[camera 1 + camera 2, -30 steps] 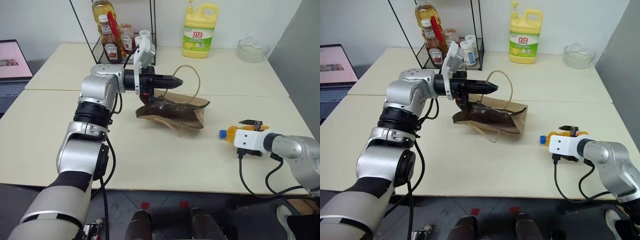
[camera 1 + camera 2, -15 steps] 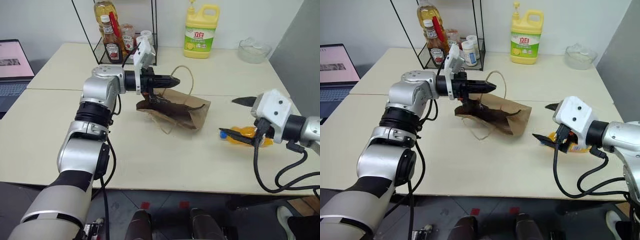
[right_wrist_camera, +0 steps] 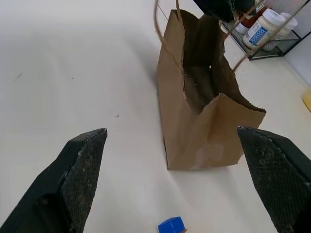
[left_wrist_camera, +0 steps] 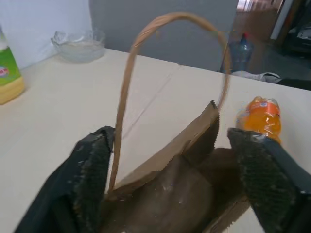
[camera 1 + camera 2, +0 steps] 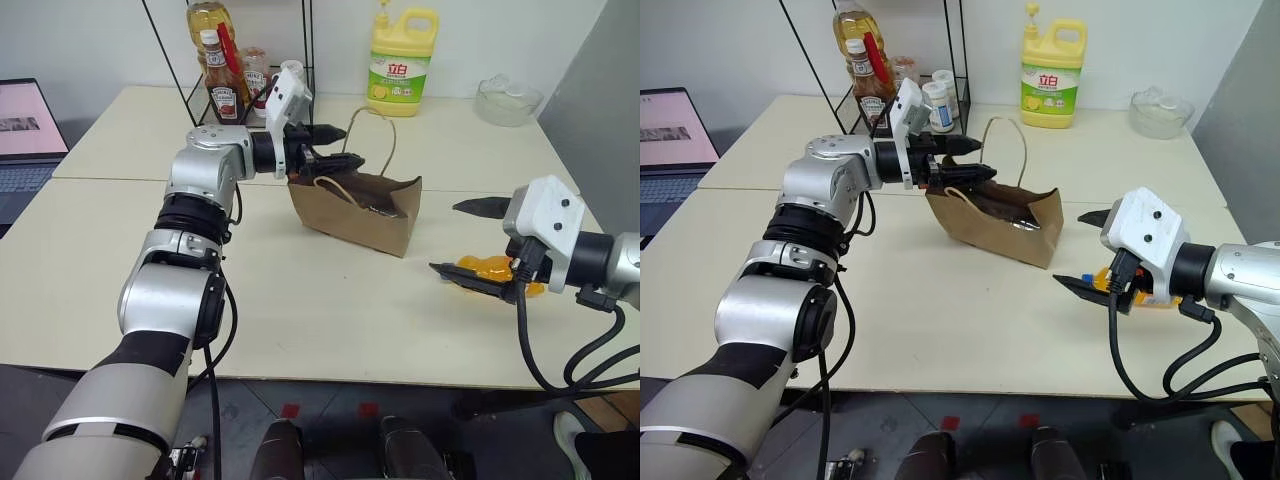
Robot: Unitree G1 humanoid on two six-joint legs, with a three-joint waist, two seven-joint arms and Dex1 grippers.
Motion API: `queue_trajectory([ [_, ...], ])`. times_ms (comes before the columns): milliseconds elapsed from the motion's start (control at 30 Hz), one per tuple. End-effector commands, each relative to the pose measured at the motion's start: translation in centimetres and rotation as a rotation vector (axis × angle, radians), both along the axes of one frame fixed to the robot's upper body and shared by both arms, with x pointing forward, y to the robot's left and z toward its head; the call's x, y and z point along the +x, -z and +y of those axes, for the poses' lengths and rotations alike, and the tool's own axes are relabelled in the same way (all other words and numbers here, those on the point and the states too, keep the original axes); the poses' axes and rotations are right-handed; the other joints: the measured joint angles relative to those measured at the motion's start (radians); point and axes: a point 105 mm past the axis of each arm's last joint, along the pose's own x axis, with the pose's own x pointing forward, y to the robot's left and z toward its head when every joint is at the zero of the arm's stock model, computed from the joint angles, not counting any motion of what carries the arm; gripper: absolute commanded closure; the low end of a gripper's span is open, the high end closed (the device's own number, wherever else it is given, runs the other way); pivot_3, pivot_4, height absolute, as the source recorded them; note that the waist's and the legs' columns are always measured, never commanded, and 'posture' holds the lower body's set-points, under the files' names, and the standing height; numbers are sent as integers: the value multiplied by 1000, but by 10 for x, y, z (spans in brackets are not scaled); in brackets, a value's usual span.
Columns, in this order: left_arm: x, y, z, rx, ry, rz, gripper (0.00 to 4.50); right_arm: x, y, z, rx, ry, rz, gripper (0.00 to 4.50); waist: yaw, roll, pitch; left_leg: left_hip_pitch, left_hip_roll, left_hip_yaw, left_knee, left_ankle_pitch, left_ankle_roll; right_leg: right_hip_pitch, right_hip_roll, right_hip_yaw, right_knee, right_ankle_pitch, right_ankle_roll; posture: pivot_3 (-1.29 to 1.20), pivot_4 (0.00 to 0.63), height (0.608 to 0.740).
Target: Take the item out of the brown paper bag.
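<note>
The brown paper bag [image 5: 355,212] stands upright on the table with its mouth up and one loop handle [image 4: 146,34] arching above. My left gripper [image 5: 350,144] is open at the bag's upper rim, one finger on each side of the handle, gripping nothing. The item, a small bottle of orange liquid [image 5: 492,269] with a blue cap [image 3: 171,225], lies on the table outside the bag, to its right. My right gripper [image 5: 444,236] hovers open well above the bottle, pointing toward the bag and holding nothing.
A black wire rack [image 5: 250,80] with ketchup bottles [image 5: 215,85] stands at the back behind the left gripper. A yellow detergent jug [image 5: 398,65] and a glass bowl [image 5: 507,100] are at the far right. A laptop [image 5: 25,130] sits at the far left.
My left gripper opened and let go of the bag, which went from hanging tilted to standing upright. My right gripper lifted off the bottle a second ago and has since stayed still.
</note>
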Motion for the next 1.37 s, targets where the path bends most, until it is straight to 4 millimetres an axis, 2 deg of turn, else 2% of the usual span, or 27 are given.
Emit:
queue_trajectory([
  [33, 1, -28, 4, 11, -26, -147, 40, 1, -11, -1, -6, -1, -55, 0, 0, 0, 0, 0, 0, 0, 0, 0, 0, 0, 0, 0, 0, 0, 0, 0, 150, 740],
  [233, 7, -45, 12, 13, -91, -271, 40, 7, -13, -6, -8, 31, -85, 0, 0, 0, 0, 0, 0, 0, 0, 0, 0, 0, 0, 0, 0, 0, 0, 0, 150, 740],
  [400, 9, -65, 23, -80, -153, -326, 40, 16, -20, -12, 19, 77, -143, 0, 0, 0, 0, 0, 0, 0, 0, 0, 0, 0, 0, 0, 0, 0, 0, 0, 150, 740],
  [533, 17, -81, 49, -236, -313, -340, 40, 24, -26, -19, 67, 133, -200, 0, -2, 0, 0, 0, 0, 0, 0, 0, 0, -1, 0, 0, 0, 0, 0, 0, 150, 740],
  [667, 22, -76, 73, -278, -448, -372, 40, 29, -28, -20, 115, 167, -240, 0, -3, 0, 0, 0, 0, 0, 0, 0, 0, -1, 0, 0, 1, 0, 0, 0, 150, 740],
  [767, 24, -59, 93, -228, -524, -328, 40, 28, -24, -16, 139, 164, -244, 0, -4, 0, 0, 0, 0, 0, 0, 2, -3, -1, 0, 0, 2, 0, 0, 0, 150, 740],
  [833, 20, -38, 113, -156, -560, -296, 40, 25, -19, -15, 151, 158, -230, 0, -6, 0, 0, 0, 0, 0, 0, 2, -3, -1, 0, 0, 3, 0, 0, 0, 150, 740],
  [900, 5, -7, 130, -21, -552, -277, 40, 20, -11, -13, 172, 150, -209, 0, -12, 1, 0, 1, 1, 1, 0, 2, -4, -1, 0, 1, 3, 0, 0, 0, 150, 740],
  [967, -11, 16, 139, 43, -537, -240, 40, 15, -4, -14, 205, 160, -186, 0, -16, 1, 0, 1, 2, 1, -1, 2, -4, -2, 0, 1, 3, 0, 0, 0, 150, 740],
  [1200, -60, 69, 156, 107, -555, -91, 40, -2, 21, -21, 295, 233, -139, 0, 14, -1, -1, 1, 2, 0, 1, 1, -2, 1, 0, 0, 5, 0, 0, 0, 150, 740],
  [1367, -75, 78, 150, 81, -549, -67, 40, -4, 34, -27, 305, 275, -119, 0, 22, -2, -1, 3, 1, 0, 2, 0, 0, 1, 0, 0, 6, 0, 0, 0, 150, 740],
])
